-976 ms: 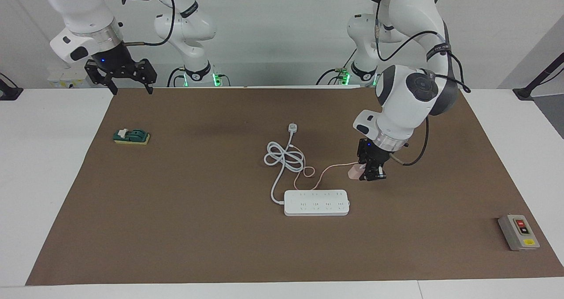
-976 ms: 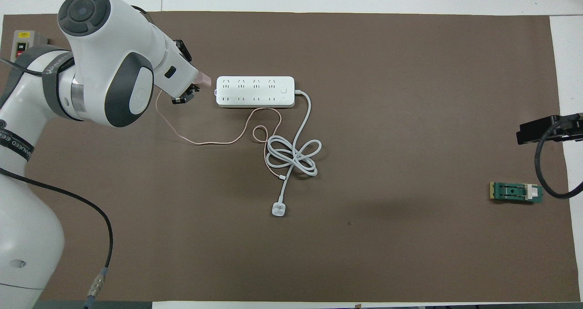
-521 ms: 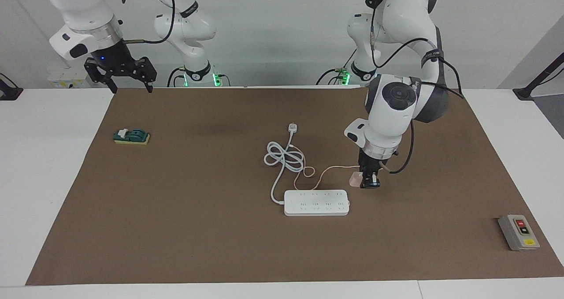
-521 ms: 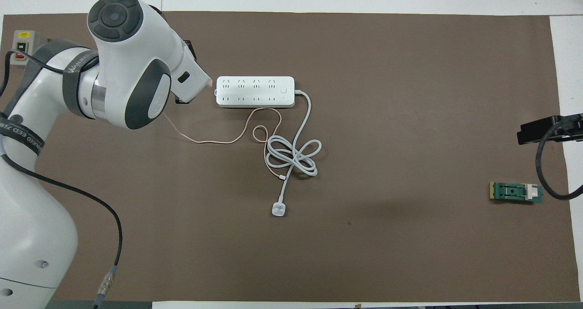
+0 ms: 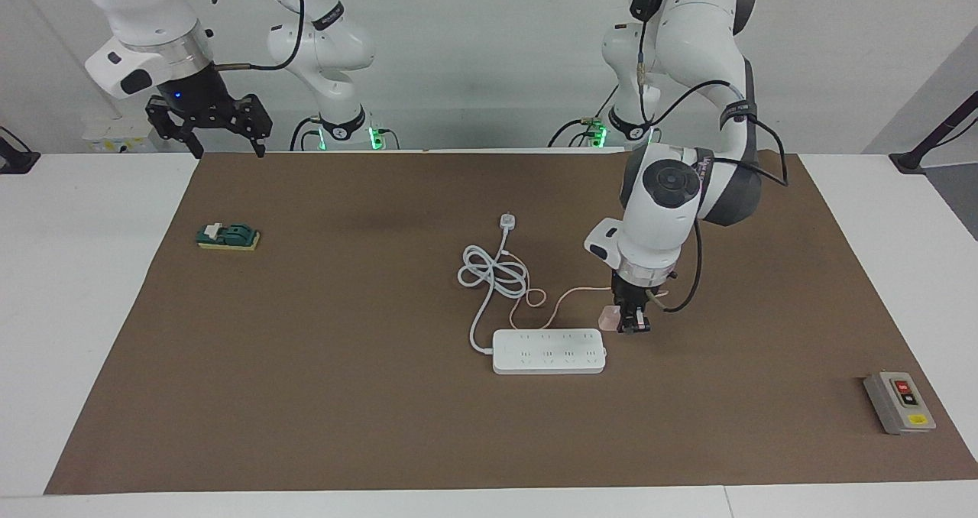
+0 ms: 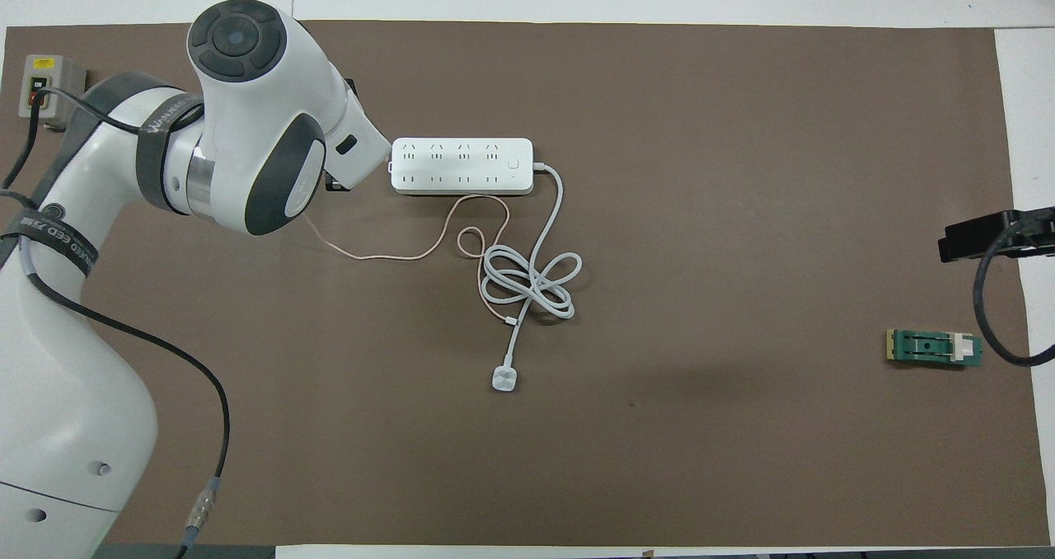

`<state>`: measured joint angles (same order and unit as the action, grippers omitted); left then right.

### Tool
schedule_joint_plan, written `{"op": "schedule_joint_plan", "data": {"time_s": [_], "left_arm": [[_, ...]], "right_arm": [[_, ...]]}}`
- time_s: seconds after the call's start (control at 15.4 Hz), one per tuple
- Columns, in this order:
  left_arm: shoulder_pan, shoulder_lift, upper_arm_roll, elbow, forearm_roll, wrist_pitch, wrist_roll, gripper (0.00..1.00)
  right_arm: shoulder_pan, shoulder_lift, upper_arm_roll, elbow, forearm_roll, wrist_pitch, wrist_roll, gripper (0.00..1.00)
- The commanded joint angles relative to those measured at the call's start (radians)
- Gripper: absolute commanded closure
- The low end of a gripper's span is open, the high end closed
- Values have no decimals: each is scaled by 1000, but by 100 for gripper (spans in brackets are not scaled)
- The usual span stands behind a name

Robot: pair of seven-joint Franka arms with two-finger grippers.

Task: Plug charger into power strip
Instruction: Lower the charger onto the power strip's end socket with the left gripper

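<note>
The left gripper (image 5: 631, 322) has its fingers clamped on the small pale pink cube-shaped charger (image 5: 608, 318), carried just off the end of the flat white rectangular power strip (image 5: 548, 351). This looks like the carry-over step; next it must centre the prongs over a socket and press down. The right gripper (image 5: 212, 121) waits, fingers apart, over the brown mat's edge at its own end.

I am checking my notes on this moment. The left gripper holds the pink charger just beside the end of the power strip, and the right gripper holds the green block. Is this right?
Not quite. The left gripper does hold the charger beside the end of the power strip. But the right gripper holds nothing: the facing view shows it open, waiting in the air at the mat's edge, while the green block lies alone on the mat.
</note>
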<state>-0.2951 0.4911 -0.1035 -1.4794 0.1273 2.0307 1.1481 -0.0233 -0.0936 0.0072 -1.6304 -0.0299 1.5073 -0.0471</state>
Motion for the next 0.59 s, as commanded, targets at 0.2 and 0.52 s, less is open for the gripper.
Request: {"op": "schedule_joint_plan", "data": {"time_s": [0.2, 0.52], "left_arm": [[-15, 49, 13, 24, 23, 49, -24, 100], [-38, 69, 13, 22, 12, 68, -31, 100]], "right_arm": [[-13, -15, 10, -14, 8, 8, -25, 0], [-12, -15, 11, -14, 8, 8, -23, 0]]}}
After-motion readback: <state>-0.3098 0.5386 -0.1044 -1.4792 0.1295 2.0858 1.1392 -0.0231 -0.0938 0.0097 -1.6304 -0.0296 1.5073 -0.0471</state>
